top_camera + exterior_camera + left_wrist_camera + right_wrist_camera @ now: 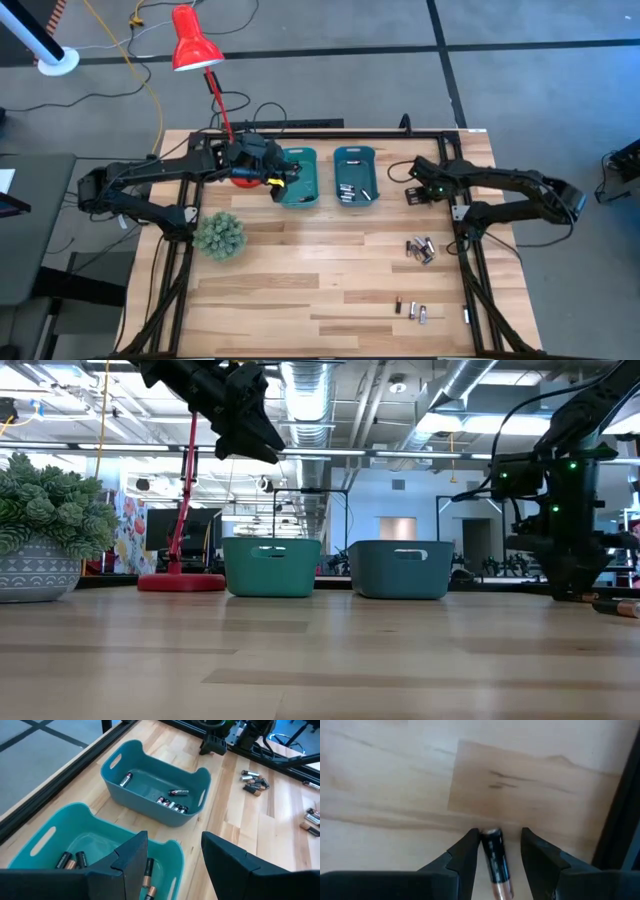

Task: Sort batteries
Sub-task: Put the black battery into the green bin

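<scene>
Teal plastic bins sit side by side at the far edge of the wooden counter [300, 300]. The left bin [298, 176] and the right bin [354, 172] each contain several batteries. The left gripper [272, 182] hovers above the left bin, jaws partly open with nothing between them. The right gripper [412, 193] is down at the counter, just right of the right bin; a black battery [495, 861] with a copper end lies between its partly open jaws. Loose batteries lie in a cluster [420, 249] near the right edge and another group [412, 310] nearer the front. A potted plant [220, 236] and a red lamp [193, 42] stand on the left.
</scene>
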You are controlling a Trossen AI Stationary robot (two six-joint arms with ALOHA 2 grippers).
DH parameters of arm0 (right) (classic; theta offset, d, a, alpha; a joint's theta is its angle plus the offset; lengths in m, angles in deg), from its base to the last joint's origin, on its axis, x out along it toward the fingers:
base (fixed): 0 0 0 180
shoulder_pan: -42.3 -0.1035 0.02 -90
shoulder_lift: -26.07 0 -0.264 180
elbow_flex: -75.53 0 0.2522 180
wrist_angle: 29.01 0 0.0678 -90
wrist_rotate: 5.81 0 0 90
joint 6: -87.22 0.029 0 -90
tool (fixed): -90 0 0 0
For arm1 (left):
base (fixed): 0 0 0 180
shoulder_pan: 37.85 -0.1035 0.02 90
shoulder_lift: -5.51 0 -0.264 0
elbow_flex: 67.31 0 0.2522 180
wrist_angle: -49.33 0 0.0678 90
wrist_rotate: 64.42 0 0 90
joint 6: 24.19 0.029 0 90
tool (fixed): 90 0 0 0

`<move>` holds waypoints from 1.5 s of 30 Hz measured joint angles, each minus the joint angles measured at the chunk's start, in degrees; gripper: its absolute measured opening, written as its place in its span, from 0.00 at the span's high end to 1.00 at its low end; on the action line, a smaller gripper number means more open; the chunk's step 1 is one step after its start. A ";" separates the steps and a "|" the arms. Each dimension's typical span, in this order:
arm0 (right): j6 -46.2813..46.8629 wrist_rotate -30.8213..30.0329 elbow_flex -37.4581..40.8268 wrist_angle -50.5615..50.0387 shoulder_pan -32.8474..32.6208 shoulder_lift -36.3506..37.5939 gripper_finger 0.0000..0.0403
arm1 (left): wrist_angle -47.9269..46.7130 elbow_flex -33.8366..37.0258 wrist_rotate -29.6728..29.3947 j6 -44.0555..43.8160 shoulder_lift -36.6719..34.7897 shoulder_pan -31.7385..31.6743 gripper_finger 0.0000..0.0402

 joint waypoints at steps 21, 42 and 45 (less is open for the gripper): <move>5.01 1.81 -0.02 -0.92 -4.14 0.02 0.96 | -0.06 0.00 -0.01 1.17 0.00 0.00 0.54; 17.56 1.86 -14.41 -8.14 -17.09 12.51 0.97 | 0.07 0.00 -0.02 1.68 0.00 0.00 0.54; 16.55 -0.46 -18.99 -7.03 -18.49 10.13 0.97 | 0.07 0.00 -0.02 2.03 0.00 0.00 0.54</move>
